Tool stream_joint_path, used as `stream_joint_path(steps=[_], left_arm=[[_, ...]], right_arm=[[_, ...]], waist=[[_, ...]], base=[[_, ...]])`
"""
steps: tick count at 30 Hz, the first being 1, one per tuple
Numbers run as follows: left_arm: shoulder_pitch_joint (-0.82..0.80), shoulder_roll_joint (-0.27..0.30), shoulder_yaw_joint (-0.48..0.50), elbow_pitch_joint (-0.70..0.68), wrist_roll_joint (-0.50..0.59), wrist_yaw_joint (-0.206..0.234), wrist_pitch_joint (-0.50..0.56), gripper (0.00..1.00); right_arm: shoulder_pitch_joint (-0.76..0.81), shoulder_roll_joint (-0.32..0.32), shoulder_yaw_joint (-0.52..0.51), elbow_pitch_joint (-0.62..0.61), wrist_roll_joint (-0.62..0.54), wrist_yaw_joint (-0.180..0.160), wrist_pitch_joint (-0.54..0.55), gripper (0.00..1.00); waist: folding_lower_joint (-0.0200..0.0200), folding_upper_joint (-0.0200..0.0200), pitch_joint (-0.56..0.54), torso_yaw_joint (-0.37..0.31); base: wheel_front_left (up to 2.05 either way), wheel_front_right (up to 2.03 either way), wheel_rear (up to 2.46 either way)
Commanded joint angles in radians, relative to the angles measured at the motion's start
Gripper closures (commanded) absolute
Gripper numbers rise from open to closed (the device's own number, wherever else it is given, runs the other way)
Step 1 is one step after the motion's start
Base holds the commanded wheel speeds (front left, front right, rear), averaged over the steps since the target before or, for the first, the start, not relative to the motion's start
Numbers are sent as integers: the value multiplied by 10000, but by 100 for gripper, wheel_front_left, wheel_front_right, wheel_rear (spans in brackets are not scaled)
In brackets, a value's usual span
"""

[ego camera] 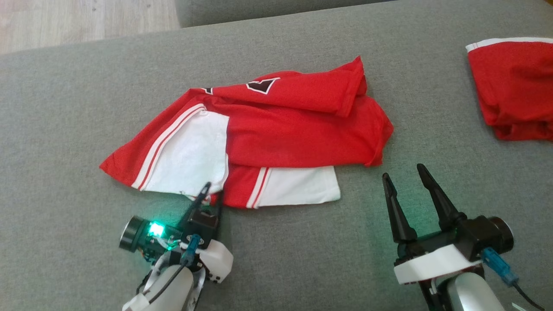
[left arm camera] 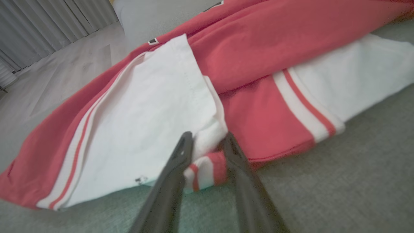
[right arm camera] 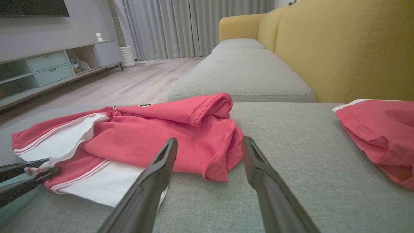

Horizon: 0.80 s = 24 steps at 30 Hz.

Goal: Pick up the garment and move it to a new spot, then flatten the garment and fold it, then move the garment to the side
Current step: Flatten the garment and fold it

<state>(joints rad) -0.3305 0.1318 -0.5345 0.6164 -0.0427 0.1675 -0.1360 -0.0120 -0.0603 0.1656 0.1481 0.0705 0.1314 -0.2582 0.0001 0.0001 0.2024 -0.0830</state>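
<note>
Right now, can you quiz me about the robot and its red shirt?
1. True or false: the right gripper holds the garment.
2. Whose fingers have the garment's striped hem between them? A) left gripper B) right gripper C) neither
3. How many red cloth things lie on the grey sofa?
Key: 1 false, it is open and apart from the garment. 2 A. 3 two: the garment and another red cloth at the far right.

garment (ego camera: 276, 129): red and white, rumpled on grey sofa (ego camera: 86, 108)
left tool (ego camera: 213, 192): at garment's near hem
right tool (ego camera: 402, 171): spread wide, just beside garment, not touching
</note>
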Motion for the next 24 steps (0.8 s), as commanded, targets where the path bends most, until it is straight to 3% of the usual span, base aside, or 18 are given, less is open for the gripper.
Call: stream_joint_path(steps=[1, 2, 9, 13, 18, 21, 24], left_arm=[[-455, 162, 272, -273, -48, 75, -133, 88], [-473, 170, 241, -365, -62, 65, -141, 100], [-357, 212, 159, -1296, -374, -277, -70, 100], [242, 229, 89, -2157, -1122, -1018, 713, 100], [1406, 741, -418, -3674, -1769, -1931, 2678, 100], [1743, 936, -453, -4387, -1886, -1940, 3116, 100], [1904, 1058, -191, -5208, -1758, -1442, 3002, 100]], right_arm=[[-269, -27, 248, -270, 66, -7, -36, 0], [-262, -25, 234, -267, 61, -7, -36, 0], [-228, -17, 204, -252, 47, -7, -36, 0], [-193, -15, 202, -237, 49, -7, -36, 0], [-181, -11, 218, -220, 67, -7, -36, 0], [-202, -8, 223, -217, 74, -7, -36, 0], [-216, -4, 234, -201, 84, -7, -36, 0]], waist=[[-1, -1, 3, 2], [-1, -1, 4, 14], [-1, -1, -49, 113], [-1, -1, -118, 188], [-1, -1, -149, 246], [-1, -1, -114, 265], [-1, -1, -74, 313]], base=[[0, 0, 0], [0, 0, 0], [0, 0, 0], [0, 0, 0], [0, 0, 0], [0, 0, 0], [0, 0, 0]])
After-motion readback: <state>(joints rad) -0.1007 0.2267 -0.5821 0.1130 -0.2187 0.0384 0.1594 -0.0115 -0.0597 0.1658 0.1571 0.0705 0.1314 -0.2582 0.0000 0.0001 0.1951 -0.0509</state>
